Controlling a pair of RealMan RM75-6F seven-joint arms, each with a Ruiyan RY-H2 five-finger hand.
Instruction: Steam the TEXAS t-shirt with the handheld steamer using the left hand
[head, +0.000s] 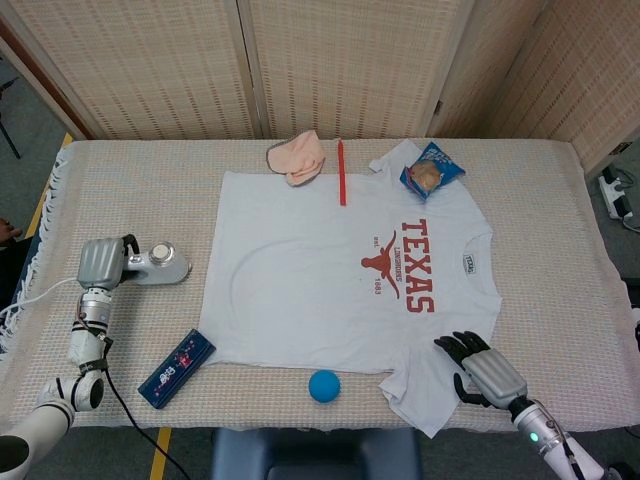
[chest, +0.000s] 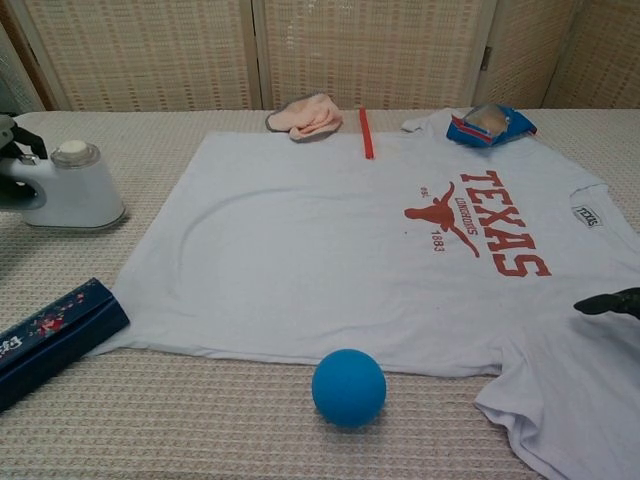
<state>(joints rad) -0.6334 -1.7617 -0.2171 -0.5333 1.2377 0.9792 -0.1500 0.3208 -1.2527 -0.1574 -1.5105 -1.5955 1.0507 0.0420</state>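
The white TEXAS t-shirt (head: 320, 280) (chest: 320, 250) lies spread flat across the middle of the table. A white handheld steamer (head: 162, 265) (chest: 70, 190) stands on the woven cloth just left of the shirt, off the fabric. My left hand (head: 100, 262) grips its handle from the left; in the chest view only a dark finger of the left hand (chest: 22, 140) shows at the frame edge. My right hand (head: 483, 372) rests at the shirt's lower right corner, fingers spread and holding nothing; in the chest view only the right hand's dark fingertips (chest: 608, 303) show.
A blue ball (head: 323, 385) (chest: 348, 388) sits below the shirt's hem. A dark blue box (head: 177, 368) (chest: 50, 335) lies at the front left. At the back are a pink cloth (head: 297, 157), a red pen (head: 341, 172) and a snack bag (head: 432, 172). The steamer's white cord (head: 35, 295) trails left.
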